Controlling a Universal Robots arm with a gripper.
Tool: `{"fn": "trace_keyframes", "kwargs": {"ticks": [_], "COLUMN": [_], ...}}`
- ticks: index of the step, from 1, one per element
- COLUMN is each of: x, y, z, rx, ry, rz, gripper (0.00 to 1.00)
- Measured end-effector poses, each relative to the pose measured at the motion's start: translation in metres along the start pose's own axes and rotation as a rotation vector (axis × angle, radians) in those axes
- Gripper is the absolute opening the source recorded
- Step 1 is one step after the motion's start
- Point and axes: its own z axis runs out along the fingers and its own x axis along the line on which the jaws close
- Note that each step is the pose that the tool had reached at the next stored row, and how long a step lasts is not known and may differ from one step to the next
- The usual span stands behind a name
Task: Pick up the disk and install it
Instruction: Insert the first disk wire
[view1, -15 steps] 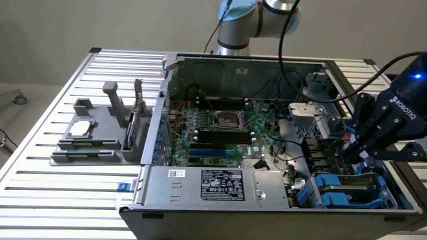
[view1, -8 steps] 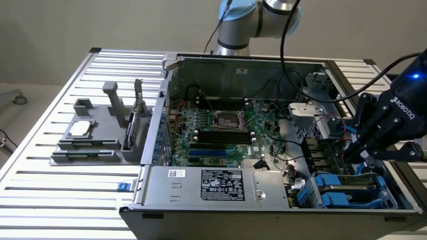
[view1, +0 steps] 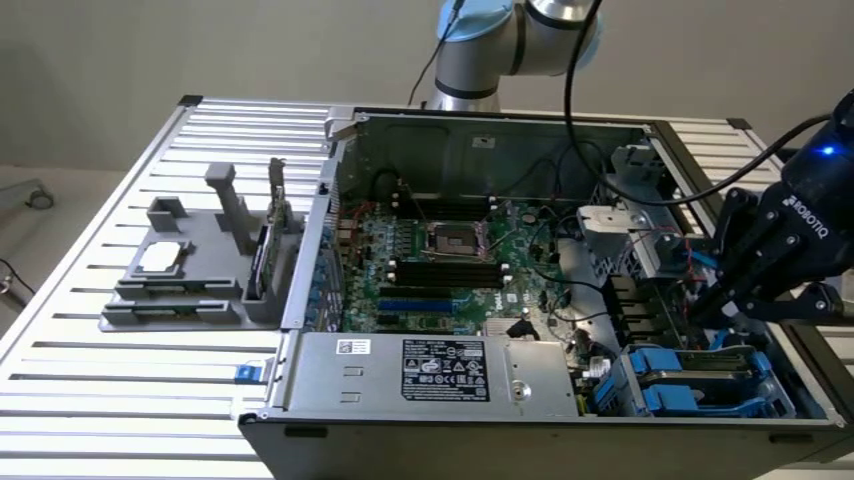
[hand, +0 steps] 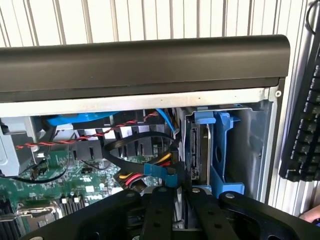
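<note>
My gripper (hand: 180, 212) hangs among the cables beside the disk (hand: 198, 150). The disk stands on edge in its blue carrier (hand: 223, 150), in the corner bay of the case (view1: 400, 445), so the slot can guide it. I can't tell whether I have hold of it. Its connector edge faces me, near the cables (hand: 132, 175); its long axis seems to run down into the bay.

Exterior view: high up off the counter (view1: 120, 400), angled down on the open computer case (view1: 534, 425). Mid range, whole case in frame, tool (view1: 714, 312) at the exterior view's right. Wrist view: close in, looking past the tool into the case corner with the blue drive bay (hand: 220, 150). Shared by both views: drive bay, motherboard (view1: 441, 250) edge, nearby cables.
</note>
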Motion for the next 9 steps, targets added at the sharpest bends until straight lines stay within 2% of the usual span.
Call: {"fn": "trace_keyframes", "kwargs": {"ticks": [3,9], "x": [0.0,-0.0001], "y": [-0.0001,-0.0001], "z": [0.0,-0.0003], "rx": [-0.0019,-0.0021], "ry": [-0.0087,-0.0181], "rz": [0.028,0.071], "gripper": [0.16,0.16]}}
